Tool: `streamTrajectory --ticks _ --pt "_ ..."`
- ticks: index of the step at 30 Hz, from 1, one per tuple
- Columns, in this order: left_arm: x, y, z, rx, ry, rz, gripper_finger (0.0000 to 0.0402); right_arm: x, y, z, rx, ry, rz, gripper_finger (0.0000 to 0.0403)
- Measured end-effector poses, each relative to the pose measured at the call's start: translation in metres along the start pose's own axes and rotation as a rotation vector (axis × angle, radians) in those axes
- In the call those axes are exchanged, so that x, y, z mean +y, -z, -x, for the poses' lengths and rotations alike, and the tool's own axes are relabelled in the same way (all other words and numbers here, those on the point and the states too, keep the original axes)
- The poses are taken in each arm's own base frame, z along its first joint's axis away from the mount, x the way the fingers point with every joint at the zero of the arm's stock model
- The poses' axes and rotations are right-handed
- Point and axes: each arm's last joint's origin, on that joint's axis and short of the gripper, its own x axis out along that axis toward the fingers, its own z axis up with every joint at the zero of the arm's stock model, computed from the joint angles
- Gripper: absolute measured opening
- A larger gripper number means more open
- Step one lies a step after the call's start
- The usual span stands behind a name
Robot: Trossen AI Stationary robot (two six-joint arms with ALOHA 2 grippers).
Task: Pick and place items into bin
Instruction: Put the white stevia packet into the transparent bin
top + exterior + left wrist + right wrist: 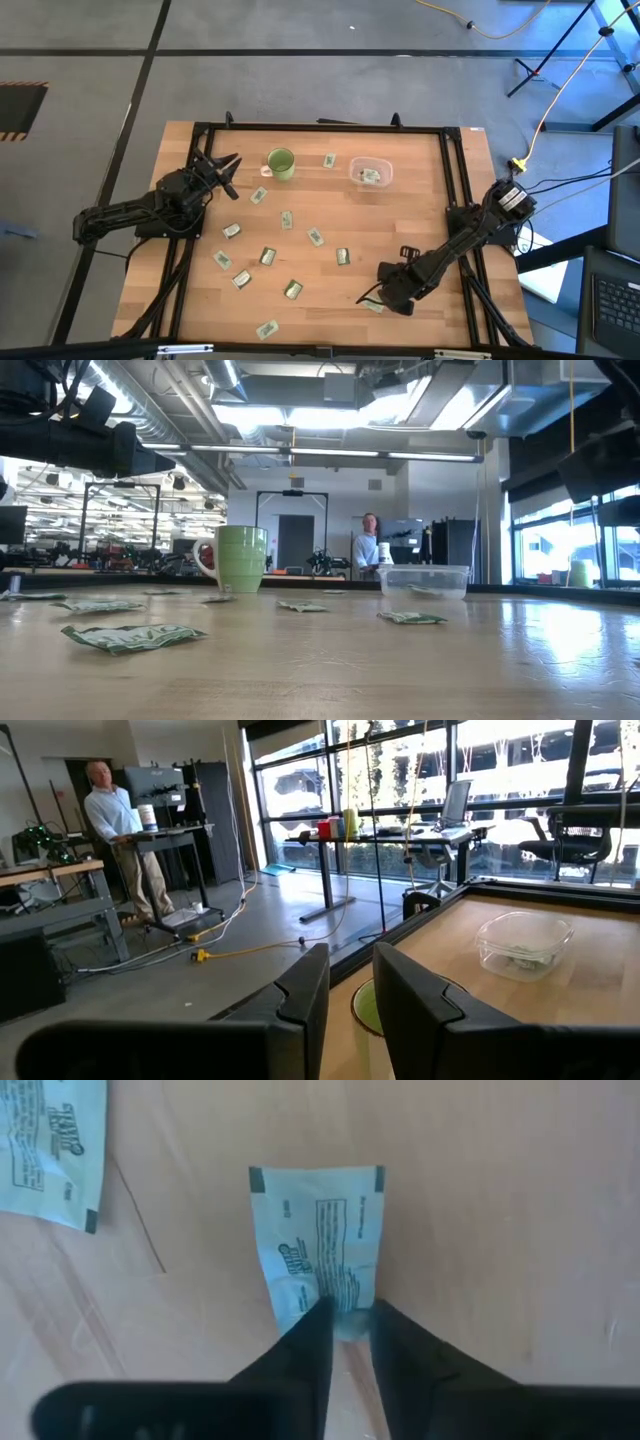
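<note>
Several small pale green packets (pixel 287 219) lie flat and scattered over the wooden table; the low view shows one close by (pixel 130 637). The clear bin (pixel 370 172) stands on the far side of the table with packets inside and also shows in the left wrist view (pixel 522 944). My right gripper (pixel 377 298) is low over the table's near right part, closing on one packet (pixel 318 1240). Another packet (pixel 50 1150) lies beside that one. My left gripper (pixel 226 166) waits raised at the far left, part open and holding nothing, beside the green mug (pixel 281 163). My right gripper is about to pinch the packet's short end (pixel 345 1318) between its two fingers. Only the tips (pixel 318 1320) are on it, and the wrapper is a little crumpled there. The fingers point almost straight down. The rest of the packet lies flat on the table.
The green mug (pixel 240 558) stands left of the bin (pixel 424 580). A black frame (pixel 452 190) runs around the table's edges. A person (pixel 370 545) stands at a desk in the room beyond the table. Bare wood lies between the packets.
</note>
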Motion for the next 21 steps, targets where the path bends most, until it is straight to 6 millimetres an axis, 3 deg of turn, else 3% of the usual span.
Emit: streamTrajectory --ticks 7,13,17,21 --pt "0.000 0.000 0.000 0.000 0.000 0.000 0.0077 0.000 0.001 -0.001 0.010 0.000 -0.004 0.0008" --pt "0.000 0.000 0.000 0.000 0.000 0.000 0.0077 -0.002 -0.003 0.011 -0.013 0.009 -0.067 0.0003" --pt "0.000 0.000 0.000 0.000 0.000 0.000 0.0077 -0.009 -0.017 0.047 -0.143 0.003 -0.102 0.0002" --pt "0.000 0.000 0.000 0.000 0.000 0.000 0.0077 -0.034 -0.034 0.083 -0.251 0.046 -0.144 0.0001"
